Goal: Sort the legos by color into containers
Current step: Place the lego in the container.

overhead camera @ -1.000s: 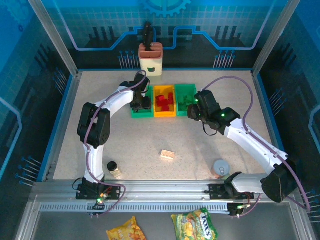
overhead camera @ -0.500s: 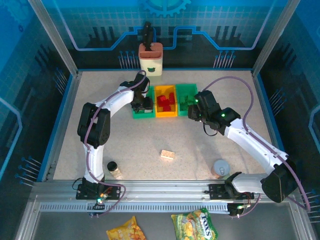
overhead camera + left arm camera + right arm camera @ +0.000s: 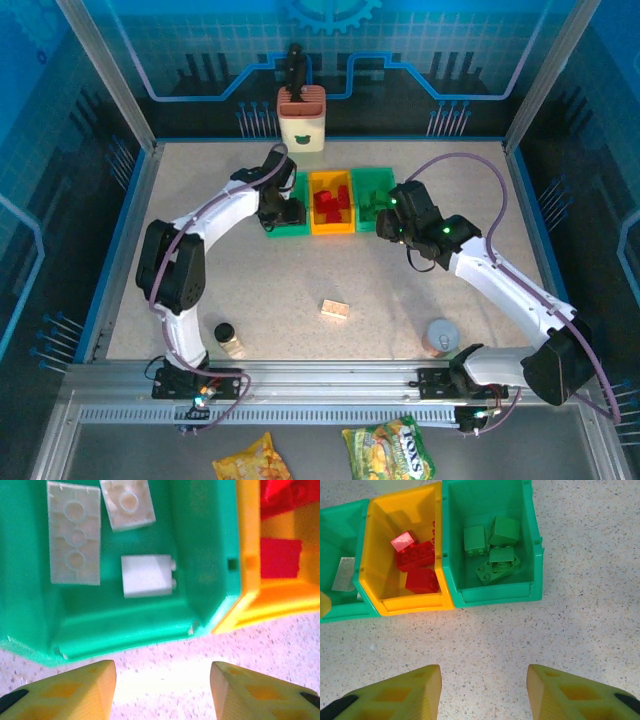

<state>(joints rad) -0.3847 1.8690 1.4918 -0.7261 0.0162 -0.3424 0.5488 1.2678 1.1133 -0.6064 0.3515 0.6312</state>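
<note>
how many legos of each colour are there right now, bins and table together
cream legos: 4, three in the left green bin, one loose brick on the table
red legos: 4, in the orange-yellow bin
green legos: 4, in the right green bin
total: 12

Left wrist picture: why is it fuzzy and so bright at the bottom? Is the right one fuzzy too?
Left wrist view: the camera sits close, so the cream bricks and green bin look soft, and light glares white off the table. Right wrist view: farther back, the red bricks and green bricks look sharp; the near right gripper looks a bit soft.
</note>
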